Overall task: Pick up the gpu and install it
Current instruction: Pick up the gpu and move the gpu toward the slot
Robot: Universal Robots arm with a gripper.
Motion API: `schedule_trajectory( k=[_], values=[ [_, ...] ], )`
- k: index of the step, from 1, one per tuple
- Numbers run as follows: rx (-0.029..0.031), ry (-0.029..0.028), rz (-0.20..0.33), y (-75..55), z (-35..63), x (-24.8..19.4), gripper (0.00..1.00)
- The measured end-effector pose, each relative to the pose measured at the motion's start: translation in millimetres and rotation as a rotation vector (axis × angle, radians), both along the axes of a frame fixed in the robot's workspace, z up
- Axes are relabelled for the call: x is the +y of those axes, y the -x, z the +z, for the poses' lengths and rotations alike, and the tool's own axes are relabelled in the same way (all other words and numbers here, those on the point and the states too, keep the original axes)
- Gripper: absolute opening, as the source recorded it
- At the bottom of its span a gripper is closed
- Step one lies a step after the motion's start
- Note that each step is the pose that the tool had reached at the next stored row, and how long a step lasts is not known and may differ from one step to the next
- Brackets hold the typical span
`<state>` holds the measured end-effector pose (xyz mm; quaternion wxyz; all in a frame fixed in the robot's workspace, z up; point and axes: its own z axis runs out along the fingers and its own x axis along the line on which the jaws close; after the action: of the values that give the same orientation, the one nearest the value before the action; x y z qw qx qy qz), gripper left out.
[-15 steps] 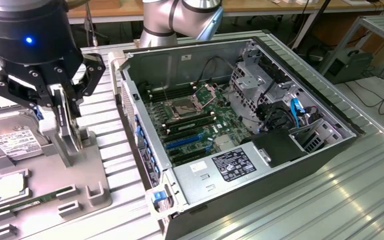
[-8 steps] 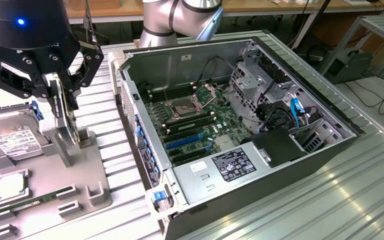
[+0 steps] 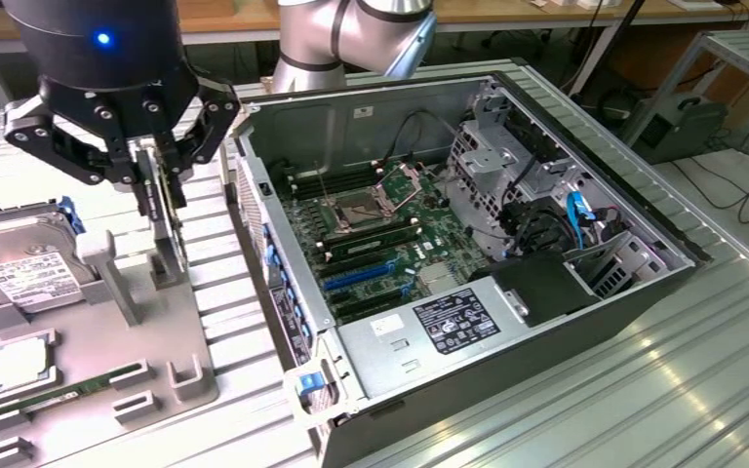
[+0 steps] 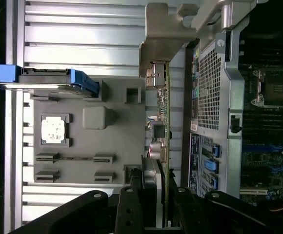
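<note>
My gripper (image 3: 156,168) hangs over the grey fixture tray (image 3: 140,341) at the exterior view's left, shut on the gpu (image 3: 167,222). The gpu is a thin card seen edge-on, hanging upright from the fingers, with its lower end beside the tray's grey upright holder (image 3: 125,285); I cannot tell whether it touches the holder. In the wrist view the gpu (image 4: 164,122) runs out from between the black fingers (image 4: 128,209), its silver bracket (image 4: 158,44) at the far end. The open computer case (image 3: 635,210) lies just beside it, with the motherboard (image 3: 388,234) and blue slots (image 3: 355,275) exposed.
On the tray lie a silver hard drive (image 3: 30,271) in a blue caddy, a processor chip (image 3: 17,361) and a green memory stick (image 3: 69,392). The case's metal rear wall (image 3: 260,210) stands between the tray and the motherboard. Ribbed aluminium table (image 3: 635,390) surrounds everything.
</note>
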<state>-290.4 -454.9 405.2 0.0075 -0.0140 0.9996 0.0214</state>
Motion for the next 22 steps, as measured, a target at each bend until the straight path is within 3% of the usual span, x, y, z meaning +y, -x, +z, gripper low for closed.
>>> schedule_trajectory(
  k=[4, 7, 15, 22],
  values=[
    [-0.0001, 0.0001, -0.005, -15.2, -0.1, 0.0, 0.28],
    [-0.0001, 0.0001, -0.007, -47.3, -0.5, 0.1, 0.28],
    [0.0000, 0.0001, -0.009, -90.1, -1.6, 0.4, 0.28],
    [0.0000, 0.0002, -0.012, -119.3, -1.9, 0.4, 0.28]
  ],
)
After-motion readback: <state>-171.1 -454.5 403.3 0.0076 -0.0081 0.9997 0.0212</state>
